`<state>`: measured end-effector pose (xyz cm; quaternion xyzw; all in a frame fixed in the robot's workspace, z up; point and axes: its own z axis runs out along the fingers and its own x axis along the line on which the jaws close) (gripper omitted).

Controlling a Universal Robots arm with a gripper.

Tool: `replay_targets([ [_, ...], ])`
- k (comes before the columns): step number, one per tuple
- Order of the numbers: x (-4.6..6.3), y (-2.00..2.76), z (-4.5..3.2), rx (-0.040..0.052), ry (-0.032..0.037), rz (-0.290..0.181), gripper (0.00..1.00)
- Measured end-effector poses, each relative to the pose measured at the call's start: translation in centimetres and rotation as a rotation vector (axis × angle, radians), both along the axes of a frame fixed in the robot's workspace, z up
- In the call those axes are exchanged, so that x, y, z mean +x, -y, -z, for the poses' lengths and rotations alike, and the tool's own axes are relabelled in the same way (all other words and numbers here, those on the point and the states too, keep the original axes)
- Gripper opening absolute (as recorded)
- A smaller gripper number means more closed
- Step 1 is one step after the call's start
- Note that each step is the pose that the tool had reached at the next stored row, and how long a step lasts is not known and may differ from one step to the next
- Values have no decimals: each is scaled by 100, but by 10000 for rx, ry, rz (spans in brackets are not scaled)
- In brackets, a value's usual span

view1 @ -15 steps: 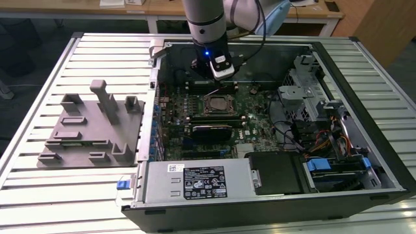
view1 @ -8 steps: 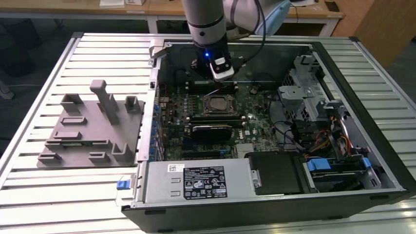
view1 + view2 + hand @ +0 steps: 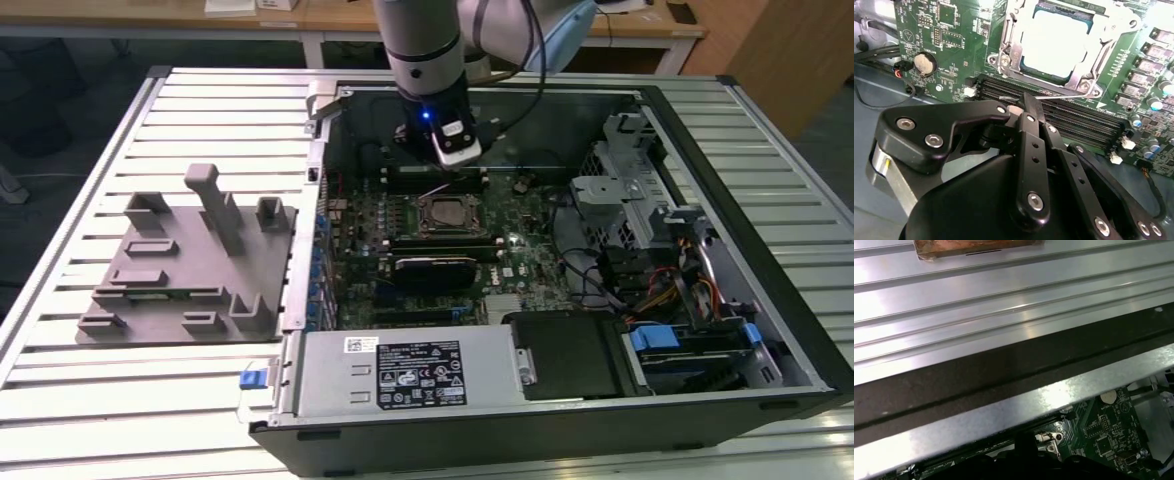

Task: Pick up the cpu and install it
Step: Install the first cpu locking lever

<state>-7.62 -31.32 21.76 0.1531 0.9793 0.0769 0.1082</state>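
Pincer (image 3: 1026, 107) closed, fingers together, holding nothing, poised above the memory slots (image 3: 1079, 117) just below the socket (image 3: 1004, 60). Cpu (image 3: 1054, 42) seated in socket, upper centre of second wrist view; mid-frame in exterior view (image 3: 446, 213).

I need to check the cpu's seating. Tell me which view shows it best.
The second wrist view: the cpu lies in its socket frame, close and bright, just beyond the gripper. In the exterior view the cpu is a small square on the motherboard.
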Motion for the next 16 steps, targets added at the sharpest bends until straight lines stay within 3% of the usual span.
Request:
replay_targets([
  [4,1,-1,16,3,252,15,11],
  [6,1,-1,29,2,330,34,11],
  [16,-3,-6,100,-21,347,1363,11],
])
